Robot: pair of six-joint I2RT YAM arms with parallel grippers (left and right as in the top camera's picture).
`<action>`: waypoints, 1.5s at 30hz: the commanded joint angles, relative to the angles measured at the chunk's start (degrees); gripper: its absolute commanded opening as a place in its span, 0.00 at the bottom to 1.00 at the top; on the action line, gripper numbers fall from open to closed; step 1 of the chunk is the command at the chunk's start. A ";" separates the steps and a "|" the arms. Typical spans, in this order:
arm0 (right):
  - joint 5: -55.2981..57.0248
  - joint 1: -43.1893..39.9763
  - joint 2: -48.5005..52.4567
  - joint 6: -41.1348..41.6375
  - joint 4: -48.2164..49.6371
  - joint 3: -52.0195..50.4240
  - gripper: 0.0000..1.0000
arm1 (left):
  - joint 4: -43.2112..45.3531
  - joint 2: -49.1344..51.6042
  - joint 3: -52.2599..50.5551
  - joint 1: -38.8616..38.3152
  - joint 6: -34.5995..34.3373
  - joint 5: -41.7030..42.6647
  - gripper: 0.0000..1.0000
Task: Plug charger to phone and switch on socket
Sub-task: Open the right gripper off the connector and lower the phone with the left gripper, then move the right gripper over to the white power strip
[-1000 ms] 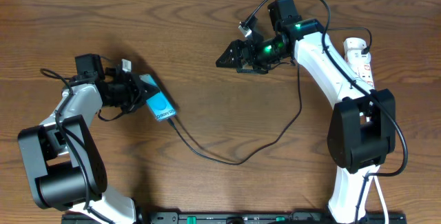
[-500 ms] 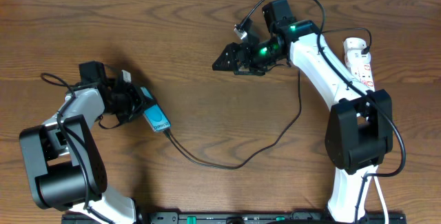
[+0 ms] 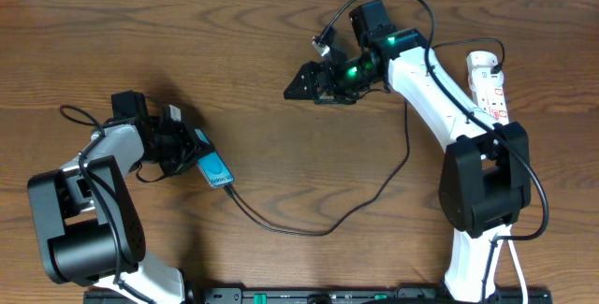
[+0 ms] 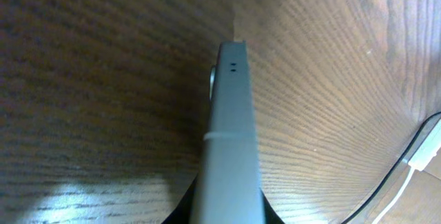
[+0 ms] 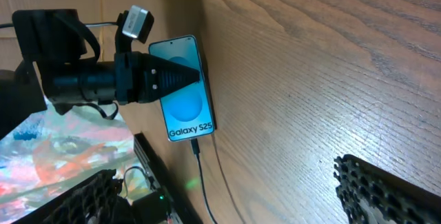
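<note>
The phone point(image 3: 215, 169) with its bright blue screen lies left of centre, held at its upper end by my left gripper point(image 3: 190, 147), which is shut on it. In the left wrist view the phone point(image 4: 229, 141) runs edge-on between the fingers. The charger point(image 3: 370, 188), a thin black cable, is plugged into the phone's lower end and loops right toward the socket point(image 3: 489, 81), a white power strip at the far right. My right gripper point(image 3: 299, 81) is open and empty, hovering at upper centre. Its view shows the phone point(image 5: 185, 97) and the plug tip point(image 5: 196, 146).
The right arm point(image 3: 440, 89) stretches across the cable's upper run beside the socket. A dark rail point(image 3: 318, 296) lines the table's front edge. Bare wood lies between the two grippers.
My left gripper has drawn the phone down, pulling the cable loop with it. My right gripper has shifted left, away from the socket.
</note>
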 commanded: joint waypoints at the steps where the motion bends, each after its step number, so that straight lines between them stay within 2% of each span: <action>1: -0.17 0.35 0.17 -0.79 -0.22 0.74 0.99 | -0.61 0.09 -0.57 0.20 0.98 -0.79 0.07; 5: -0.17 0.57 0.17 -0.79 -0.20 0.74 0.99 | -0.57 0.09 -0.57 0.20 0.98 -0.76 0.09; 7: -0.17 0.57 0.17 -0.79 -0.20 0.74 0.99 | -0.57 0.09 -0.57 0.20 0.98 -0.76 0.17; 8: -0.17 0.57 0.20 -0.79 -0.20 0.74 0.99 | -0.57 0.09 -0.57 0.20 0.98 -0.76 0.17; 9: -0.17 0.57 0.20 -0.79 -0.20 0.74 0.99 | -0.59 0.09 -0.57 0.20 0.98 -0.76 0.23; 11: -0.17 0.57 0.17 -0.79 -0.20 0.74 0.99 | -0.59 0.09 -0.57 0.20 0.98 -0.76 0.27; 41: -0.17 0.59 0.20 -0.83 0.00 0.74 0.99 | -3.17 0.09 -0.57 0.20 0.98 -3.78 0.29; 44: -0.17 0.59 0.20 -0.83 0.00 0.74 0.99 | -3.48 0.09 -0.57 0.20 0.94 -4.24 0.30; 45: -0.17 0.59 0.17 -0.83 -0.02 0.74 0.99 | -3.82 0.09 -0.55 0.20 0.74 -5.27 0.34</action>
